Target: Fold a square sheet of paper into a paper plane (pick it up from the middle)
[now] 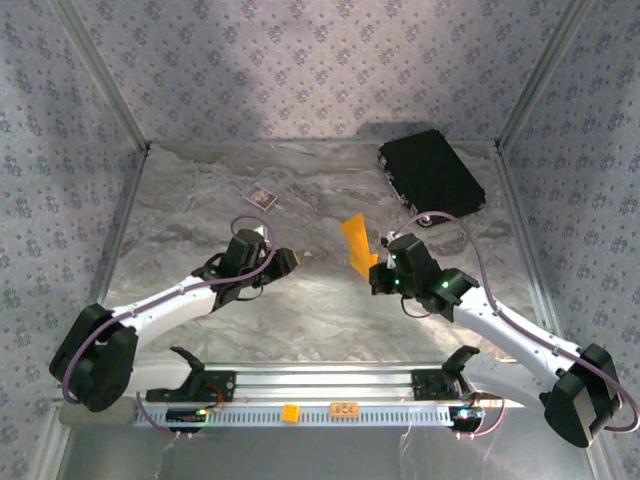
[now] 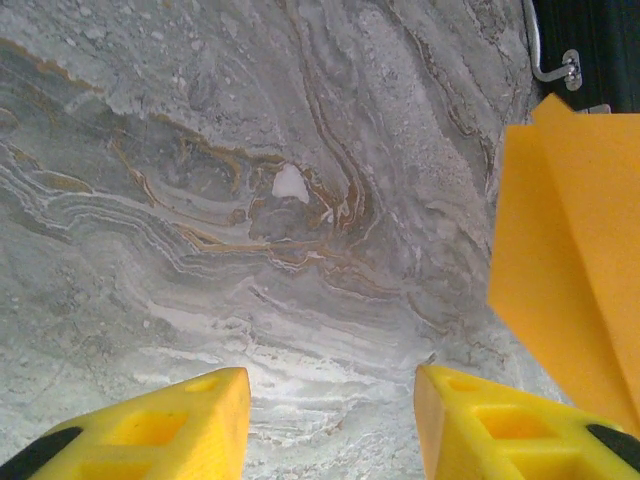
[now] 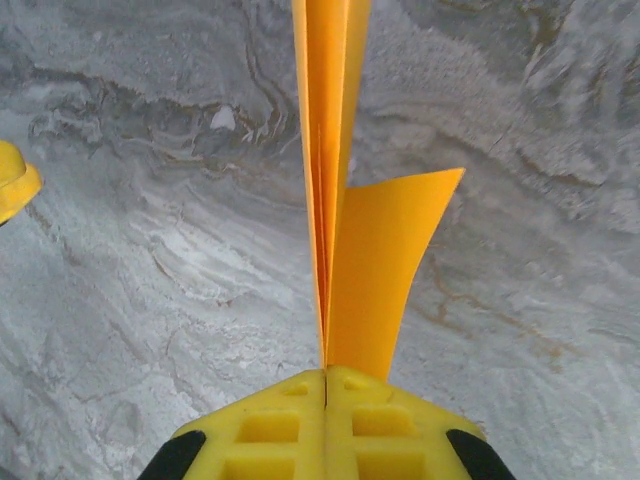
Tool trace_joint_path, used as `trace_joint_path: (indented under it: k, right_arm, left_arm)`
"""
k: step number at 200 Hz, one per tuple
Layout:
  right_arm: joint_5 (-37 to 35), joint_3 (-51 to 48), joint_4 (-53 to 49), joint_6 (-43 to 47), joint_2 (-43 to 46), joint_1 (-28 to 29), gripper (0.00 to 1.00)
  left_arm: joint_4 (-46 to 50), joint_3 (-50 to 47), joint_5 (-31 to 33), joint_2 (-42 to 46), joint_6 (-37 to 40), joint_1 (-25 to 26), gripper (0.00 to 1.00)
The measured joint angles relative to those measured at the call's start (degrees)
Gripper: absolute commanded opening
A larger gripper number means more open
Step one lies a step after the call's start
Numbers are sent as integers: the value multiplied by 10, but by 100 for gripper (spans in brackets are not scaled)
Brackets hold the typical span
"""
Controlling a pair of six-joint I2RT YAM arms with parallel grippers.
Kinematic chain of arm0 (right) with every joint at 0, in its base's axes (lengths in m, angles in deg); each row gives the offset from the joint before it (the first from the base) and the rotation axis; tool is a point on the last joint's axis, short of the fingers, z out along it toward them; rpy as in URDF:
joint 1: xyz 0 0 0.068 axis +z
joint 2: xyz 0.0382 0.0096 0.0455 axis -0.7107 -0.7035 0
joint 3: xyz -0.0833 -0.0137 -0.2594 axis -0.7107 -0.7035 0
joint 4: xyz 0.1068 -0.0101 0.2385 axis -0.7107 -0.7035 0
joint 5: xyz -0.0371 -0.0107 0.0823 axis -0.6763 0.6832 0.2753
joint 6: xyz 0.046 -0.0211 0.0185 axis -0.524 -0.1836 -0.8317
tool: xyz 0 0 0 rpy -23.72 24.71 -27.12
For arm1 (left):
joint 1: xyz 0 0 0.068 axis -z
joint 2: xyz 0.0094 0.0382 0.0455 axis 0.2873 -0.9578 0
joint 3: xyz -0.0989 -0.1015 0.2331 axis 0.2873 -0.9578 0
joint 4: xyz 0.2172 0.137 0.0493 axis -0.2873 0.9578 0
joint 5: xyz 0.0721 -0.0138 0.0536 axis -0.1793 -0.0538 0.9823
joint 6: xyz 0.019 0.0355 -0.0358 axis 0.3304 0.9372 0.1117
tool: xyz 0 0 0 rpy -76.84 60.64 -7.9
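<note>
The square sheet of paper [image 1: 357, 243] is orange-yellow and folded into a narrow layered shape close to a paper plane. It stands on edge above the table, right of centre. My right gripper [image 3: 326, 375] is shut on its lower fold. The layers [image 3: 322, 150] rise straight from the jaws, and one flap [image 3: 385, 270] splays off to the right. In the top view the right gripper [image 1: 380, 270] sits just below the paper. My left gripper [image 1: 290, 260] hovers to its left. It is open over bare table [image 2: 332, 390], with the paper [image 2: 570, 260] beyond its right finger and apart from it.
A black case [image 1: 430, 172] lies at the back right corner, and its latch [image 2: 560, 70] appears in the left wrist view. A small card [image 1: 261, 196] lies at the back left of centre. An orange tag [image 1: 290, 411] sits on the front rail. Patterned walls enclose the marble table [image 1: 200, 230].
</note>
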Motion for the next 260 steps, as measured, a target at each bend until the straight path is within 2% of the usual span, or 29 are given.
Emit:
trace_joint_path:
  k: [56,113,148,197,260]
  right_arm:
    - [-90,59,-63,36,-6,44,1]
    - [-257,141,-147,74,-107,132,1]
    - [-335,169,-185,74,-164,160,1]
    - [-367,171,-207,52,-192,165,1]
    - [-368,269,-330,-75,-257,192,0]
  left_arm:
    - [25,-23,10,63,0,-6,49]
    - [52,-40,17,113,1,-38,51]
    - [57,-52,17,119,1,-42,51]
    - [59,-60,17,120,0,-49,52]
    - [59,-60,-10,133,-14,-49,53]
